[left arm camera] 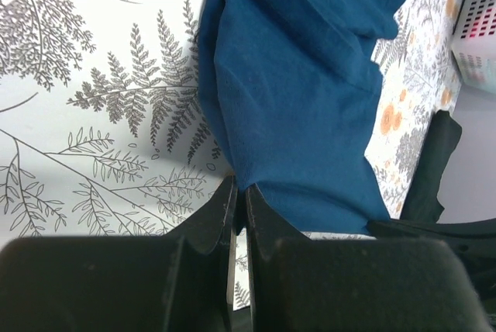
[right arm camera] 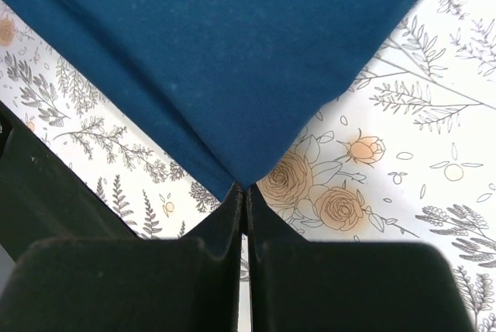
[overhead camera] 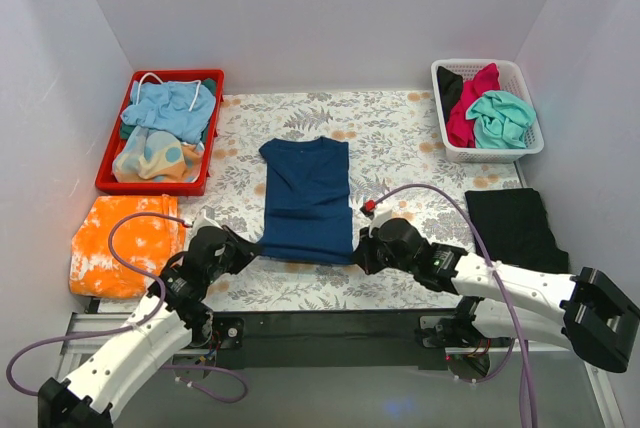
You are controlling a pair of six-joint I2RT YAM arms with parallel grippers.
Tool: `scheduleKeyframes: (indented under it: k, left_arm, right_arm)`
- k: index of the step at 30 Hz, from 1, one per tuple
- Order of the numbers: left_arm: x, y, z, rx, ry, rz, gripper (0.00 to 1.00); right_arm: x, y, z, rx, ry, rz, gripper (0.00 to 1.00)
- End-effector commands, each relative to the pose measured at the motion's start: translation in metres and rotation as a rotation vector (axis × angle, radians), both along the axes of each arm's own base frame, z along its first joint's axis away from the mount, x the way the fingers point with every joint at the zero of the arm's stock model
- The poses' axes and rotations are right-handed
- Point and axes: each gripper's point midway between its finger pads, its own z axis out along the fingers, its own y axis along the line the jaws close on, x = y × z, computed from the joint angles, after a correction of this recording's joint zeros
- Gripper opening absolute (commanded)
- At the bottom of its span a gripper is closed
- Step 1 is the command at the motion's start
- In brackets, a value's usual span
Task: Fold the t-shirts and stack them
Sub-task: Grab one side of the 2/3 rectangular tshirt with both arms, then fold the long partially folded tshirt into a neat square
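The navy-blue t-shirt [overhead camera: 306,198] lies folded lengthwise in the middle of the floral cloth, neck end far. My left gripper [overhead camera: 248,247] is shut on its near left corner [left arm camera: 240,181]. My right gripper [overhead camera: 362,251] is shut on its near right corner [right arm camera: 245,178]. A black t-shirt [overhead camera: 513,229] lies folded flat at the right. Magenta [overhead camera: 468,108] and teal [overhead camera: 500,118] t-shirts sit crumpled in the white basket [overhead camera: 489,154] at the back right. The mouse print is hidden.
A red tray [overhead camera: 113,177] at the back left holds light-blue and patterned cloths. An orange tie-dye cloth [overhead camera: 125,244] lies at the near left. The black rail [overhead camera: 330,333] runs along the near edge. White walls enclose the table.
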Motion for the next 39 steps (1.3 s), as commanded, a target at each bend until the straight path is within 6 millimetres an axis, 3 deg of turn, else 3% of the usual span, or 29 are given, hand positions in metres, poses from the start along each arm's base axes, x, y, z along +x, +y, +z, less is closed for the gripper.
scheduleKeyframes:
  k: [1, 6, 7, 15, 24, 29, 32, 33, 35, 36, 38, 39]
  left_arm:
    - [0.026, 0.032, 0.037, 0.113, -0.109, 0.164, 0.00]
    - [0.057, 0.034, 0.073, 0.177, -0.195, 0.207, 0.00]
    - [0.062, 0.031, 0.069, 0.199, -0.182, 0.202, 0.00]
    - [0.121, 0.020, 0.109, 0.261, -0.296, 0.264, 0.00]
    - [0.171, 0.012, 0.139, 0.327, -0.380, 0.320, 0.00]
    - [0.204, 0.004, 0.132, 0.374, -0.395, 0.331, 0.00]
    - [0.226, 0.002, 0.115, 0.416, -0.373, 0.341, 0.00]
    - [0.233, 0.005, 0.112, 0.421, -0.370, 0.349, 0.00]
    - [0.251, 0.001, 0.100, 0.439, -0.356, 0.350, 0.00]
    - [0.258, 0.000, 0.098, 0.446, -0.350, 0.342, 0.00]
    - [0.279, -0.006, 0.085, 0.462, -0.328, 0.331, 0.00]
    - [0.286, -0.006, 0.077, 0.481, -0.316, 0.324, 0.00]
  right_arm:
    - [0.018, -0.010, 0.021, -0.055, -0.065, -0.074, 0.01]
    - [0.041, -0.003, 0.058, -0.072, -0.183, -0.091, 0.01]
    - [0.049, -0.004, 0.062, -0.094, -0.209, -0.114, 0.01]
    - [0.105, -0.001, 0.098, -0.148, -0.332, -0.192, 0.01]
    - [0.177, 0.004, 0.114, -0.106, -0.397, -0.204, 0.01]
    - [0.215, 0.010, 0.103, -0.112, -0.388, -0.196, 0.01]
    - [0.241, 0.018, 0.097, -0.111, -0.382, -0.197, 0.01]
    - [0.249, 0.021, 0.085, -0.128, -0.370, -0.194, 0.01]
    - [0.266, 0.027, 0.090, -0.117, -0.382, -0.196, 0.01]
    - [0.273, 0.029, 0.075, -0.131, -0.358, -0.193, 0.01]
    - [0.287, 0.035, 0.078, -0.121, -0.365, -0.194, 0.01]
    - [0.293, 0.035, 0.063, -0.138, -0.343, -0.195, 0.01]
